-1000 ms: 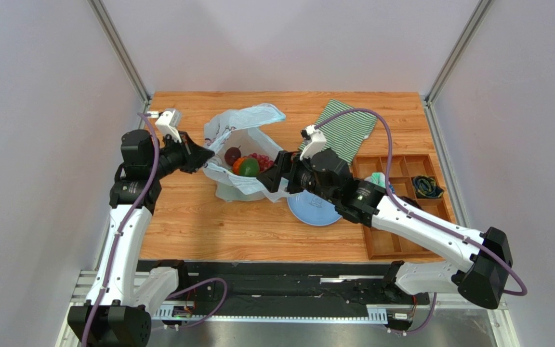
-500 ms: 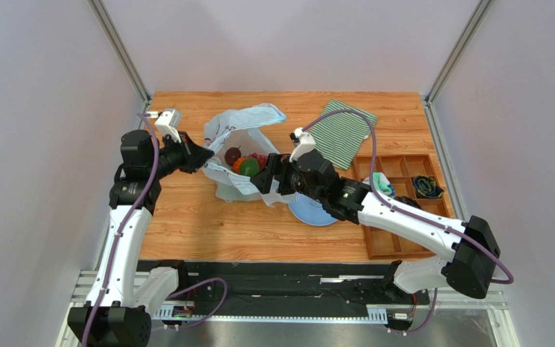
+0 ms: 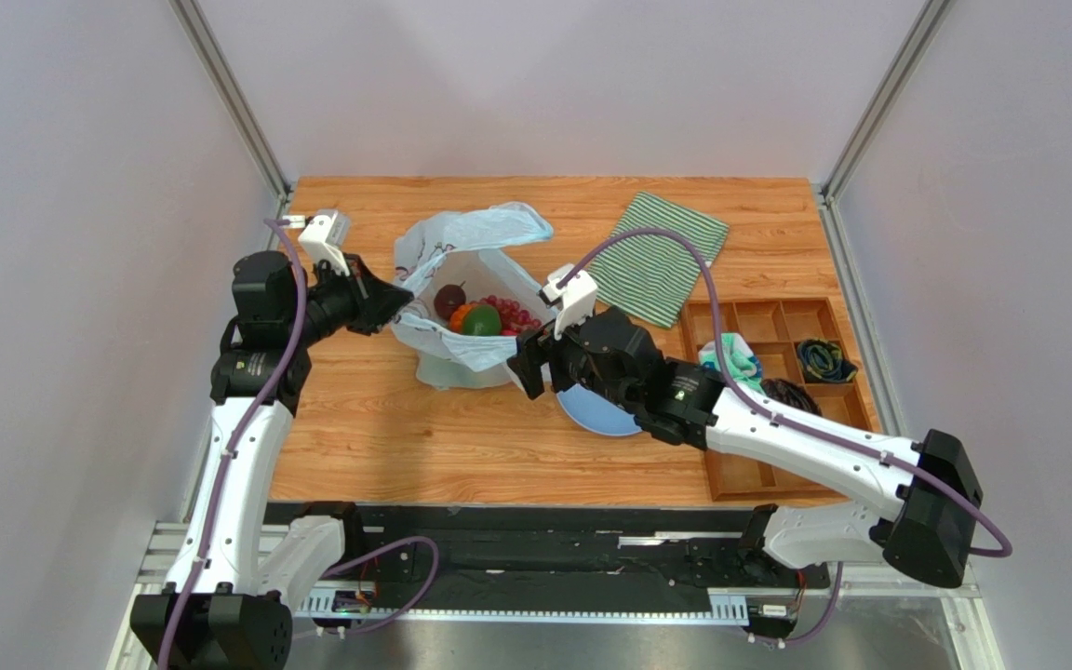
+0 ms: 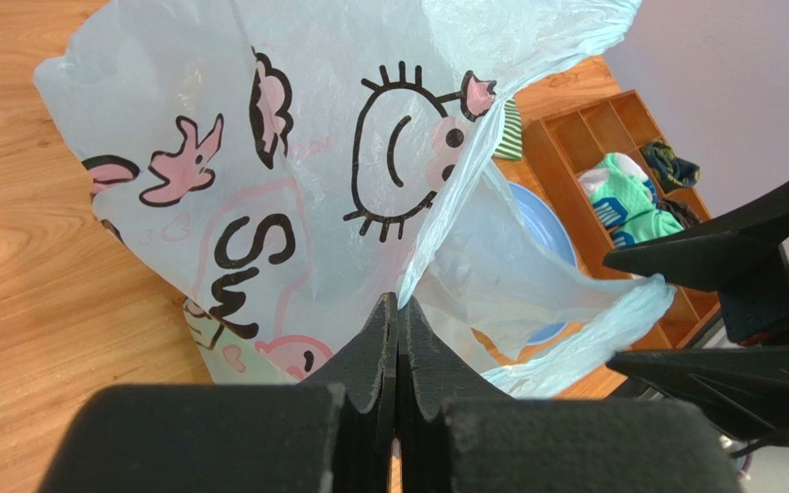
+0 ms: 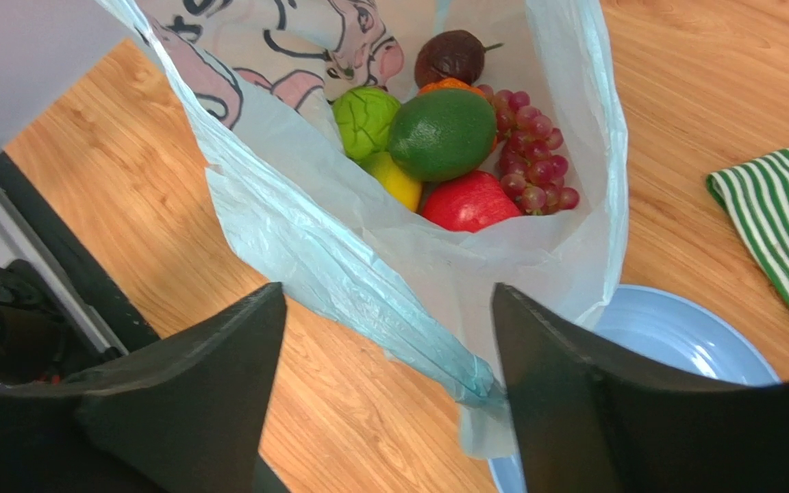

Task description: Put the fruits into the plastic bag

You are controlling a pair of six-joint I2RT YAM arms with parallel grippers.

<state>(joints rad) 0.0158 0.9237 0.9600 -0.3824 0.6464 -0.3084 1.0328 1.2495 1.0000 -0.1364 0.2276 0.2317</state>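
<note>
The plastic bag (image 5: 532, 247) drapes its near rim between the right gripper's (image 5: 388, 300) wide-apart jaws, with the fruits (image 5: 442, 136) heaped inside just beyond the tips. The left gripper (image 4: 397, 313) is pinched tight on the opposite edge, the printed sheet rising ahead of it. The right arm stretches low leftward over a blue plate (image 5: 676, 344); the left arm stands tall, wrist turned inward

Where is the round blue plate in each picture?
Top view: round blue plate near the centre, partly hidden.
Left wrist: right of centre, partly behind the translucent cartoon-printed plastic bag.
Right wrist: bottom right corner.
Shared landmark: that bag, next to the plate in every view.
</note>
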